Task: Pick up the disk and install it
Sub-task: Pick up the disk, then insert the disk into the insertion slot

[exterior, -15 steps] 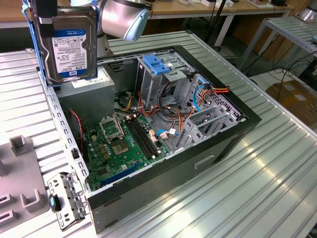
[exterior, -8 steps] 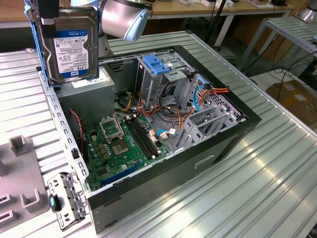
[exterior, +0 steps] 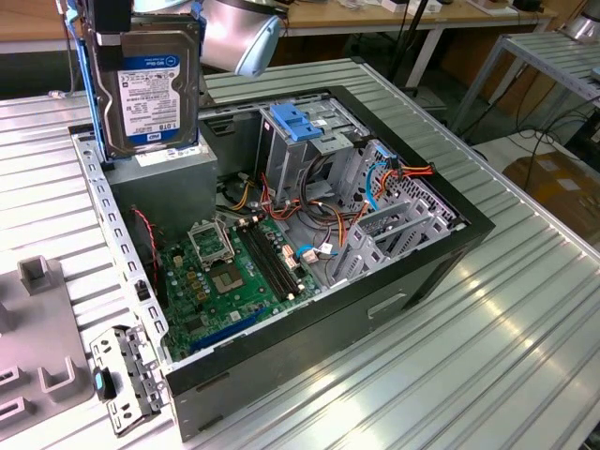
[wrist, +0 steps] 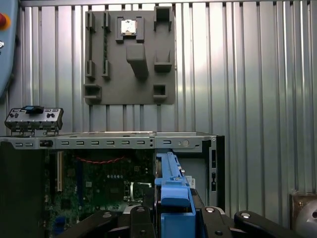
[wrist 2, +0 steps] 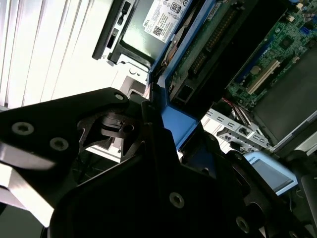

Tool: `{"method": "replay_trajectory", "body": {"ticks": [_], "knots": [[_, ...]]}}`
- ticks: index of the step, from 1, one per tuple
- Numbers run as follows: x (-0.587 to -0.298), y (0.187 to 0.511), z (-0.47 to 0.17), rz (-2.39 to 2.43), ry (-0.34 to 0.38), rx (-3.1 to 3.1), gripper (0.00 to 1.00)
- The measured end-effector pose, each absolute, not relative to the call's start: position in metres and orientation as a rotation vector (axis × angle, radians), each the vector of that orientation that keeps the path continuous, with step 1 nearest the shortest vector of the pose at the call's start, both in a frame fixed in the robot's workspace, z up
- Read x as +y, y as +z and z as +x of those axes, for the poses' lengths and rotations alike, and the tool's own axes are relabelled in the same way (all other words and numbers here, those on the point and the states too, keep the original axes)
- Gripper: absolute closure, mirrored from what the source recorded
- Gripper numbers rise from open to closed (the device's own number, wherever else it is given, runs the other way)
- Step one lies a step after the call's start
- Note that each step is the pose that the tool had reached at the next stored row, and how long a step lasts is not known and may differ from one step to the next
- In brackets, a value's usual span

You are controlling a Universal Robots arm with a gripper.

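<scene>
The disk (exterior: 155, 89) hangs upright at the exterior view's upper left, its white-and-blue label facing the camera and blue rails along its sides. It is held just above the grey power supply box (exterior: 164, 183) at the back corner of the open computer case (exterior: 375, 281). My gripper (exterior: 141, 23) grips it from above, shut on it. In both wrist views a blue rail of the disk (wrist: 171, 191) (wrist 2: 181, 124) sits between the black fingers (wrist: 141, 218), with the motherboard (wrist: 99, 183) below.
A metal drive cage with a blue plastic bracket (exterior: 298, 122) stands inside the case, beside loose cables (exterior: 309, 211). On the ribbed metal table (exterior: 487, 356) lie a grey fixture plate (exterior: 37, 328) (wrist: 130, 54) and a small metal bracket panel (exterior: 127, 375) (wrist: 33, 119).
</scene>
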State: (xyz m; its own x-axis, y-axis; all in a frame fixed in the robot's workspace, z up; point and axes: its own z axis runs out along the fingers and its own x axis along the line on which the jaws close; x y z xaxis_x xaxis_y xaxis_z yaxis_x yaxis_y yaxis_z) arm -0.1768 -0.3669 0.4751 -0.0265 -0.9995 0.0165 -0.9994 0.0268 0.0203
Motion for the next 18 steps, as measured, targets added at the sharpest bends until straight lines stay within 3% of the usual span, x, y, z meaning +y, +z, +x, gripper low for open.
{"method": "replay_trajectory", "body": {"ticks": [18], "knots": [[-0.384, 0.472, -0.175, 2.159, -0.003, -2.249, 0.63]]}}
